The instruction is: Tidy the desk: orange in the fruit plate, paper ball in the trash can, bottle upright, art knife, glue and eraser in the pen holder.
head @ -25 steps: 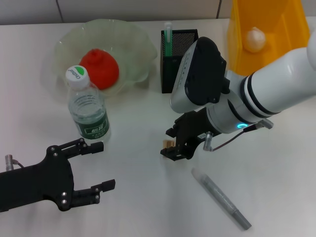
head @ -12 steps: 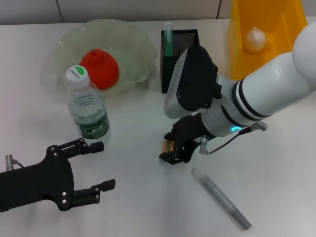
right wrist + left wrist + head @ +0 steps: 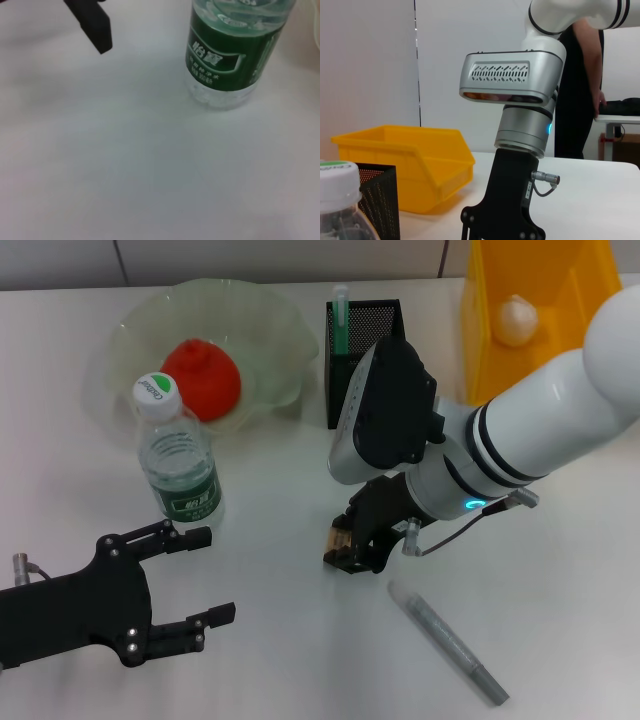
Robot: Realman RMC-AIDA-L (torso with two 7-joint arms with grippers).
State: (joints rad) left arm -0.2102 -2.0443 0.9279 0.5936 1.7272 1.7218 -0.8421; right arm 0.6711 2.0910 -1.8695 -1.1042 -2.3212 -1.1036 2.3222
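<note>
right tool (image 3: 345, 540): down at the tabletop (image 3: 560, 570) near its middle, fingers narrowed onto the eraser (image 3: 340, 536); black fingers pointed at the surface, white arm reaching in from the right edge.
eraser: tan block between the right tool's fingers, at or just off the tabletop; contact with the surface could not be told.
left tool (image 3: 205, 575): parked near the front-left corner, fingers spread wide, nothing between them, lying low over the tabletop.
grey pen-like stick (image 3: 448, 641): lay flat, just front-right of the right tool, angled toward the front-right corner, not touching the tool.
bottle (image 3: 178, 457): stood upright, white cap on, green label, left of the right tool and just behind the left tool; right wrist view showed its base (image 3: 227, 60) seated on the tabletop.
pen holder (image 3: 350, 350): black mesh cup behind the right tool, partly hidden by the arm; one pale green stick-shaped item (image 3: 341, 318) stood in it at its left side.
fruit plate (image 3: 135, 325): back-left area of the tabletop, behind the bottle.
orange (image 3: 202, 378): sat inside the fruit plate, nub up.
trash can (image 3: 590, 290): yellow bin at the back-right corner.
paper ball (image 3: 518, 319): white, inside the trash can.
left wrist view: right arm's silver wrist block (image 3: 510, 80) above its black tool mount, with yellow bin (image 3: 410, 160) farther back, mesh cup (image 3: 379, 205) and bottle cap (image 3: 340, 182) nearer the camera.
</note>
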